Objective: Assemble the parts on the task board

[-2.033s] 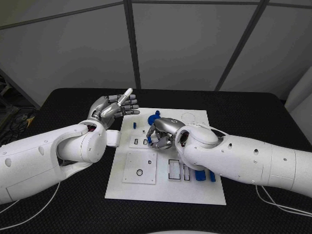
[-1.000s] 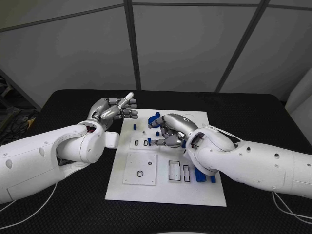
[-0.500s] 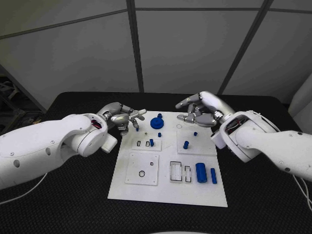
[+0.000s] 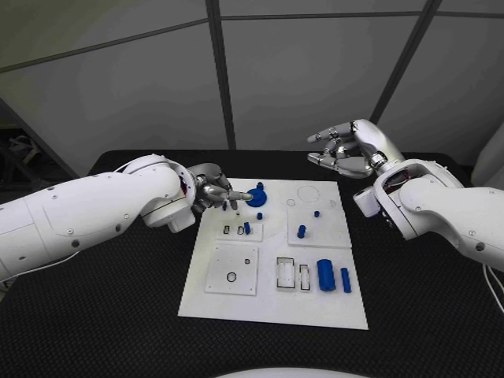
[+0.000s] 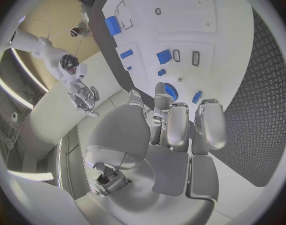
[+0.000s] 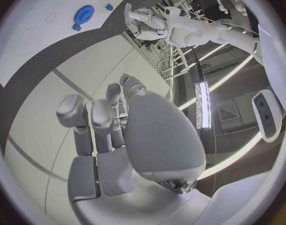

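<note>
At the upper right of the head view, the right hand (image 4: 349, 148) hangs raised above the table's far edge, fingers curled in with nothing visible in them; two seconds ago it was bent low over the middle of the task board (image 4: 277, 303), so it has lifted clear and pulled back. Its wrist view agrees: the fingers (image 6: 93, 116) fold toward the palm, and the board lies far off with the blue gear (image 6: 83, 14) small on it.

Left of centre, the left hand (image 4: 216, 191) has come down from a raised, palm-up pose to the board's upper-left corner, its fingers bunched and one fingertip reaching toward the blue gear (image 4: 256, 197), still well above it. Whether it pinches anything I cannot tell. In the left wrist view the fingers (image 5: 177, 122) hover right over the gear (image 5: 170, 91).

Outward from the hands, small blue pegs (image 4: 301, 231) now stand uncovered in the upper tiles, and two blue cylinders (image 4: 326, 277) lie at the lower right beside the slotted tile.

My reading: the right hand has finished its step and ceded the board, and the left is moving in on the gear area next. Much assembly appears to remain.
</note>
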Robot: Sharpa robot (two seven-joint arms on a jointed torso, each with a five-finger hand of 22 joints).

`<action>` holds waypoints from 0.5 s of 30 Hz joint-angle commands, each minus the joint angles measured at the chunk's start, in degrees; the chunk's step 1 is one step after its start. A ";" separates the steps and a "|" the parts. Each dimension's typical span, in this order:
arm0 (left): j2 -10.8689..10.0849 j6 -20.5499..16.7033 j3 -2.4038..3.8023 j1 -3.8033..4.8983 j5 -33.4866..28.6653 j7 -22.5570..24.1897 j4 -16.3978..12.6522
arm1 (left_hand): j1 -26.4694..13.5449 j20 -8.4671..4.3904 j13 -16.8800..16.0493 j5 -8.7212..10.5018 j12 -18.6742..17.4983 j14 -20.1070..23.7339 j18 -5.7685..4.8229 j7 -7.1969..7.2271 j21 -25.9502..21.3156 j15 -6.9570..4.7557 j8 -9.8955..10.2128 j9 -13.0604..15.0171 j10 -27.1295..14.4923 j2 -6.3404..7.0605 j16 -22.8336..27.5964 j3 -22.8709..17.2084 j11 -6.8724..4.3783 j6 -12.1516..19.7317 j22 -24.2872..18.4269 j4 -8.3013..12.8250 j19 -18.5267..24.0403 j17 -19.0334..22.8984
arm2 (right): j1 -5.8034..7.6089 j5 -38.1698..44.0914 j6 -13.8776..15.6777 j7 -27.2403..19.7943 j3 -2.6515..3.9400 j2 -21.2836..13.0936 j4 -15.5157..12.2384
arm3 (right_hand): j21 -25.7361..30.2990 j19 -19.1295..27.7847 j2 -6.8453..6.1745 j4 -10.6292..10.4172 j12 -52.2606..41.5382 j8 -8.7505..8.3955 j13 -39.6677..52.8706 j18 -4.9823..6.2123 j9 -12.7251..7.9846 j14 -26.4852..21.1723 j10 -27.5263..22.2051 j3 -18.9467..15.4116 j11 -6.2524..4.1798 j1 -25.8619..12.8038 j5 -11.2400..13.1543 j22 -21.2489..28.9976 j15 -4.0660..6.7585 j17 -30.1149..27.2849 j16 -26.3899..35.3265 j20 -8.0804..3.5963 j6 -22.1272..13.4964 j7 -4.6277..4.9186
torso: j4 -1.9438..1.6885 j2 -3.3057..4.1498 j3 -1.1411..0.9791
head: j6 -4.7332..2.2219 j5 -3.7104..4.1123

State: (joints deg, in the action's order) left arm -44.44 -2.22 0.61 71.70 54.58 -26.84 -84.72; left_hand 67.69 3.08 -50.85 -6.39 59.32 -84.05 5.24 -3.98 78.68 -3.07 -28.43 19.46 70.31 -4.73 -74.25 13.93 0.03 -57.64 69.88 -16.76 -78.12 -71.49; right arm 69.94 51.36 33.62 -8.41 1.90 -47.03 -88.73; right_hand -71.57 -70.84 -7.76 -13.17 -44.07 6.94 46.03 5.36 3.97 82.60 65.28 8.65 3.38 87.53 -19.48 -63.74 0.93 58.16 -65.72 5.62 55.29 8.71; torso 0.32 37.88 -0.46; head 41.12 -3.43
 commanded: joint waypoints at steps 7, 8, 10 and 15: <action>4.21 7.20 -2.83 1.71 8.33 -3.31 2.99 | -0.96 -0.05 -0.80 0.13 0.68 -1.25 -1.23 0.03 0.79 -0.37 -1.16 1.33 0.19 -0.38 0.06 0.95 -0.09 1.20 1.09 0.08 -0.90 -0.15 | 0.22 -2.48 -0.03 -0.18 0.03 0.52 1.27 | 0.79 0.40 -0.66 0.03 0.29 -0.46 -0.20 0.89 -0.11 0.29 -0.47 0.38 0.07 -0.44 -0.89 0.46 -0.02 -0.07 0.50 -0.16 -0.60 0.06 | -0.22 -0.31 0.04 | 0.53 -0.36; 4.61 7.90 -3.07 1.79 8.32 -3.35 3.31 | -0.47 -0.06 -0.79 0.01 0.65 -1.25 -1.25 0.05 0.86 -0.38 -1.39 1.63 0.03 -0.41 0.11 0.79 -0.09 1.44 1.23 0.14 -0.92 -0.16 | 0.22 -2.49 -0.18 -0.07 0.03 0.61 1.40 | 0.83 0.41 -0.67 0.02 0.28 -0.47 -0.20 0.90 -0.11 0.31 -0.47 0.39 0.07 -0.45 -0.94 0.50 -0.02 -0.06 0.51 -0.16 -0.61 0.06 | -0.23 -0.36 0.02 | 0.62 -0.42; 5.18 8.83 -3.46 1.88 8.14 -3.39 3.81 | 0.29 -0.07 -0.83 -0.10 0.64 -1.26 -1.26 0.05 0.92 -0.39 -1.75 2.10 -0.18 -0.37 0.15 0.38 -0.10 1.80 1.39 0.14 -0.91 -0.21 | 0.22 -2.49 -0.39 0.11 0.03 0.73 1.56 | 0.92 0.44 -0.71 0.02 0.27 -0.50 -0.20 0.91 -0.11 0.35 -0.45 0.40 0.07 -0.48 -1.06 0.60 -0.02 0.01 0.50 -0.15 -0.64 0.06 | -0.18 -0.31 0.11 | 0.63 -0.50; 6.33 9.97 -4.06 1.99 7.93 -3.43 4.81 | 0.61 -0.08 -1.00 -0.12 0.76 -1.26 -1.29 0.06 1.01 -0.39 -1.95 2.36 -0.19 -0.29 0.19 0.15 -0.11 1.98 1.59 0.14 -0.96 -0.21 | 0.22 -2.49 -0.71 0.47 0.02 0.88 1.81 | 1.08 0.52 -0.80 0.02 0.34 -0.55 -0.28 0.95 -0.11 0.47 -0.48 0.39 0.09 -0.55 -1.19 0.78 -0.02 0.31 0.32 -0.15 -0.70 0.07 | -0.17 -0.24 0.20 | 0.68 -0.42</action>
State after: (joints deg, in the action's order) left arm -38.26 4.83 -3.44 73.54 61.29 -29.52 -80.10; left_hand 67.89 2.87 -51.81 -6.40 59.85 -84.05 3.51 -3.89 79.34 -3.07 -30.02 21.73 70.29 -4.98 -74.24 14.46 0.02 -55.88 71.42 -16.66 -78.73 -71.65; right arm 70.02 49.41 33.38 -8.19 1.89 -46.21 -86.96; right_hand -70.69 -70.66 -8.22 -13.16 -44.07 6.64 45.80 5.35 3.92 82.60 65.29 8.64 3.38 87.08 -20.47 -63.00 0.93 58.42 -65.35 5.42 54.82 8.81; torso 0.14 37.58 -0.34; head 41.76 -3.88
